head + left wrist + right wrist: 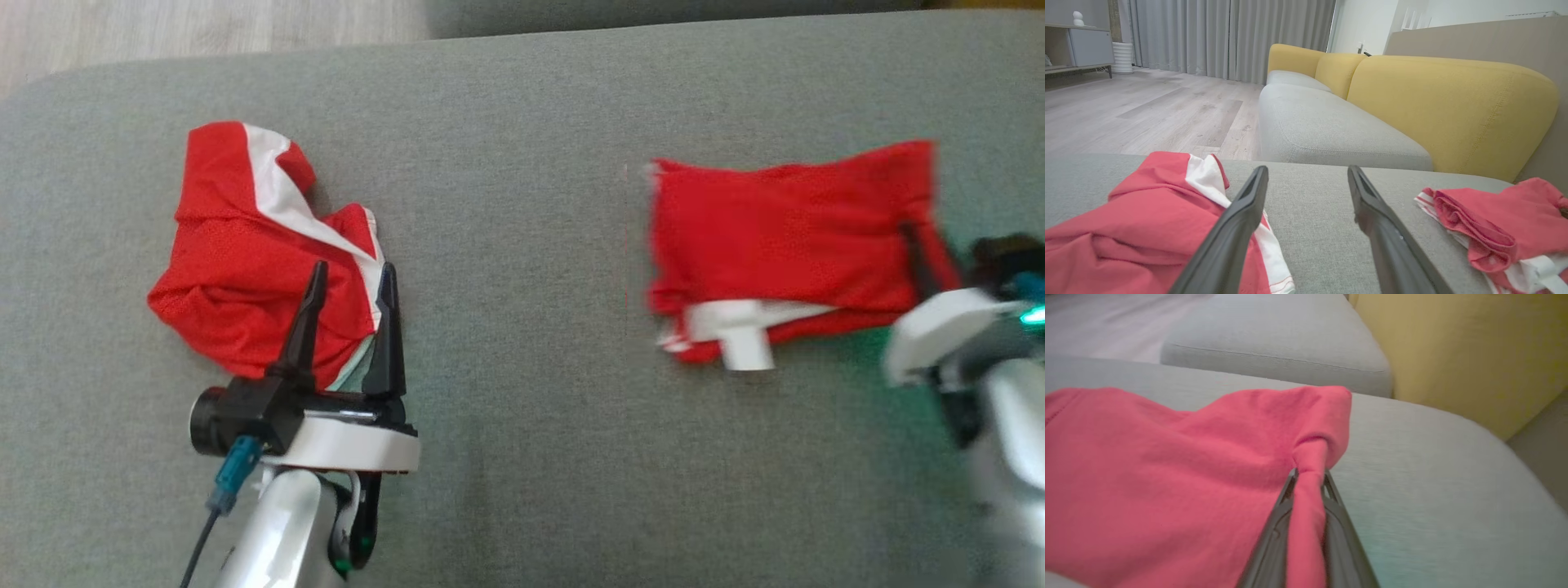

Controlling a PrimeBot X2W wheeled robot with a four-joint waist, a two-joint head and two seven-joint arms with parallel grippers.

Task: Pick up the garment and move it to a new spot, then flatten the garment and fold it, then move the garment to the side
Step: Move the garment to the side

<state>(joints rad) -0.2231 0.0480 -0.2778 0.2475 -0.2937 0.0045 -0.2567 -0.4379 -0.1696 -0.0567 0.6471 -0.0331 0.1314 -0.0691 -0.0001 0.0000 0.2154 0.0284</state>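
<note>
Right gripper (1309,475) clamped on the red fabric garment (1167,465).
Both long dark fingers pinch a bunched fold near the garment's corner. The remaining cloth spreads left across the grey woven cushion (1433,477). A yellow upholstered backrest (1453,347) stands beyond.

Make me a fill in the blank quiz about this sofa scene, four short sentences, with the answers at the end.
The right gripper is shut on a corner of the folded garment, whose main colour is ___.
The left gripper, by the crumpled garment, has its jaws ___.
The cushion beneath both garments is ___.
The sofa backrest is ___.
Answers: red; open; grey; yellow.
</note>
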